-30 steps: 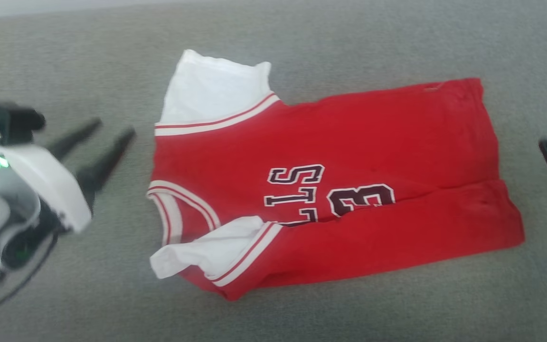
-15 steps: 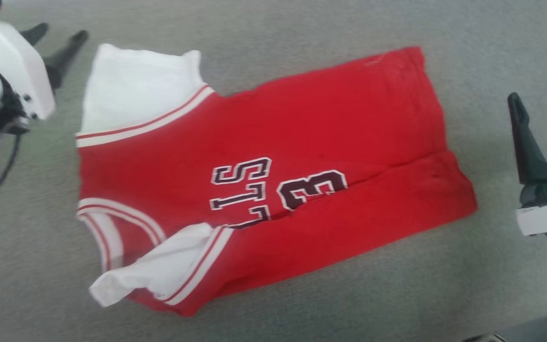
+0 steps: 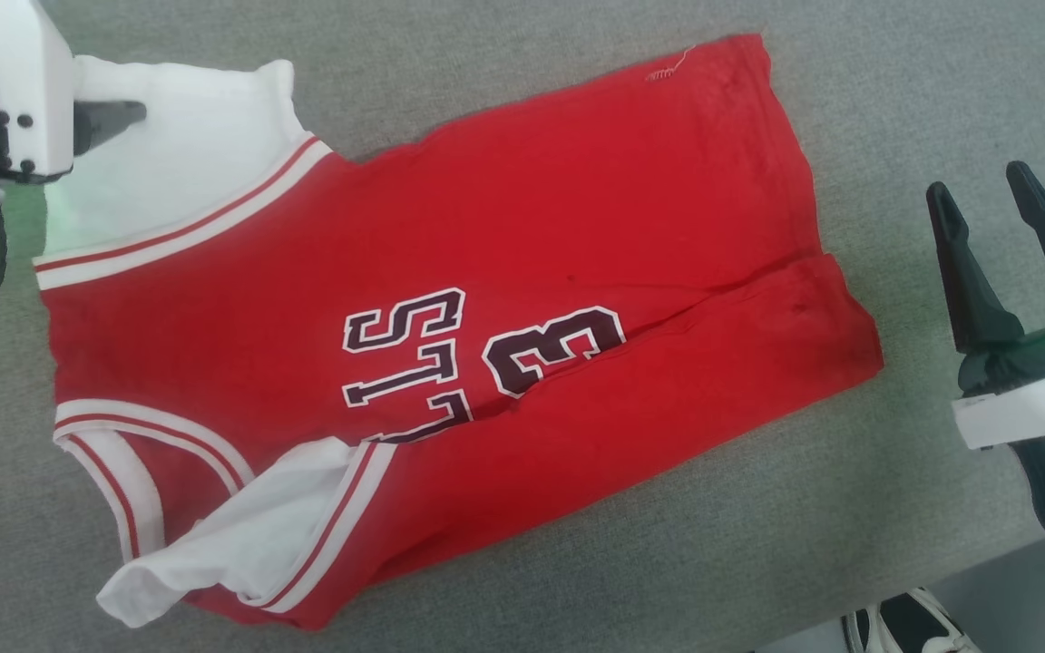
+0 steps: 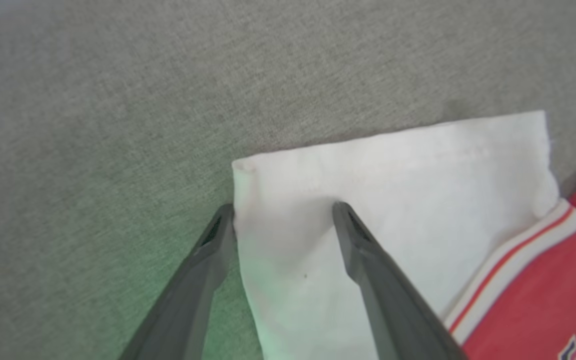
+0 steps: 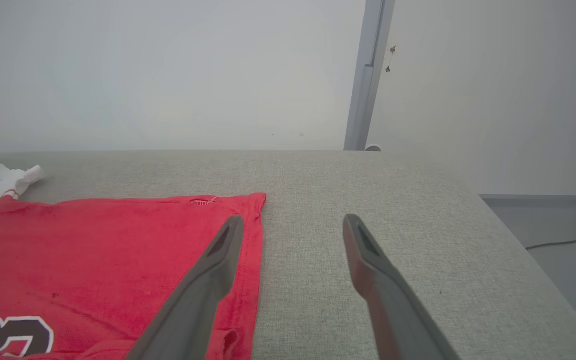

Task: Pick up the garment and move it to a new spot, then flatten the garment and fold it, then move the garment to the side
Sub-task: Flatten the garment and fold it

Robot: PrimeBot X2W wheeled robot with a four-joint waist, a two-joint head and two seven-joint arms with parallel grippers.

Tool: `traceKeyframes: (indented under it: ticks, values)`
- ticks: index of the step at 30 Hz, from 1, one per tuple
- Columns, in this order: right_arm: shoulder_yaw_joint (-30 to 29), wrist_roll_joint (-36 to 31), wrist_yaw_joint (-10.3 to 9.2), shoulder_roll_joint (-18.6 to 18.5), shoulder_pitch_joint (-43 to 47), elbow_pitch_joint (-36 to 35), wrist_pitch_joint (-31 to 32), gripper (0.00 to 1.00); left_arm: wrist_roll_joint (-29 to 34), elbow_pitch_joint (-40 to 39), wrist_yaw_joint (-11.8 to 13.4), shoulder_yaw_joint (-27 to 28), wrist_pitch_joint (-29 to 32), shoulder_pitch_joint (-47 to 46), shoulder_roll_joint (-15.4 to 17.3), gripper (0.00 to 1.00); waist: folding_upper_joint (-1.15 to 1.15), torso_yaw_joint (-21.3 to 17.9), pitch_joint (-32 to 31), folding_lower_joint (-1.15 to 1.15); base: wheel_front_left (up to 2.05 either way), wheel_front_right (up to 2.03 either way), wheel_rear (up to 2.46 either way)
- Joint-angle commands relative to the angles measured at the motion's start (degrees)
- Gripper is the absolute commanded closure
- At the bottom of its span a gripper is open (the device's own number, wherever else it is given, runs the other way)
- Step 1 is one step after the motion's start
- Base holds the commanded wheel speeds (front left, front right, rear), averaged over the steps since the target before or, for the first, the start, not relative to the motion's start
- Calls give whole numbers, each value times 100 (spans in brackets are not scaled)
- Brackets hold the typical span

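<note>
Left gripper (image 4: pixel 283 210): two dark fingers spread apart, pinching nothing. One finger (image 4: pixel 218 235) lies along the outer edge of a white sleeve (image 4: pixel 393 200); the other lies over the sleeve's cloth. Whether either tip presses into the fabric cannot be told from the left wrist view.

Right gripper (image 3: pixel 980 181): two fingers likewise spread and empty, above the bare surface just beside the hem end of the garment (image 3: pixel 532 227), apart from it.

The one garment lies flat on the grey cloth-covered table (image 3: pixel 849 544), collar end toward the robot's left and hem toward its right. It has two white sleeves: the far one under the left gripper and the near sleeve (image 3: pixel 241 535), crumpled at the lower left. Each meets the red body at one red-and-white striped band. A long fold runs along the near side, partly covering the dark printed characters (image 3: pixel 486 358).

At the table's near right corner is one item (image 3: pixel 903 626), probably a black-and-white shoe. Behind the table are one grey upright post (image 5: pixel 368 75) and one dark cable (image 5: pixel 568 242) on the floor.
</note>
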Motion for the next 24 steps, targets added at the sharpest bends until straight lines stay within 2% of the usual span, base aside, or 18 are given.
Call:
traceKeyframes:
  ticks: [1, 2, 3, 4, 5, 9, 14, 16, 20, 24]
  values:
    - [20, 33, 0, 1, -81, 10, -26, 0, 1, 40, -40, -26, 60, -56, -57, 0, 0, -36, 62, 0, 0, 0, 0]
    - [41, 37, 0, -21, -123, 18, 5, 0, -36, 77, -62, -34, 120, -37, -94, 10, 0, -34, 76, 0, 0, 0, 0]
    - [83, 36, 0, -56, -173, 15, 44, 0, -42, 74, -77, -64, 178, -24, -127, 39, 0, -29, 84, 0, 0, 0, 0]
    - [107, 43, 0, -88, -226, 12, 80, 0, -51, 51, -94, -80, 211, -22, -153, 60, 0, -18, 88, 0, 0, 0, 0]
    - [143, 85, 0, -115, -276, 11, 136, 0, -110, 55, -104, -48, 171, -15, -180, 100, 0, -3, 90, 0, 0, 0, 0]
    - [366, 197, 0, -359, -671, 9, 602, 0, -155, 70, -129, -29, 97, -3, -304, 100, 0, 94, 85, 0, 0, 0, 0]
    - [1002, 459, 0, -835, -1609, 227, 1736, 0, -158, -106, -130, -53, -96, -2, -495, 100, 0, 343, 101, 0, 0, 0, 0]
    - [1270, 591, 0, -1053, -2034, 437, 2187, 0, -194, -197, -131, -51, -163, -8, -582, 100, 0, 491, 131, 0, 0, 0, 0]
    - [1681, 1046, 0, -1215, -2878, 1032, 2996, 0, -198, -286, -132, -68, -241, -145, -718, 100, 0, 714, 244, 0, 0, 0, 0]
    - [2097, 1465, 0, -1195, -3517, 1750, 3810, 0, -163, -400, -128, -124, -313, -213, -793, 100, 0, 862, 342, 0, 0, 0, 0]
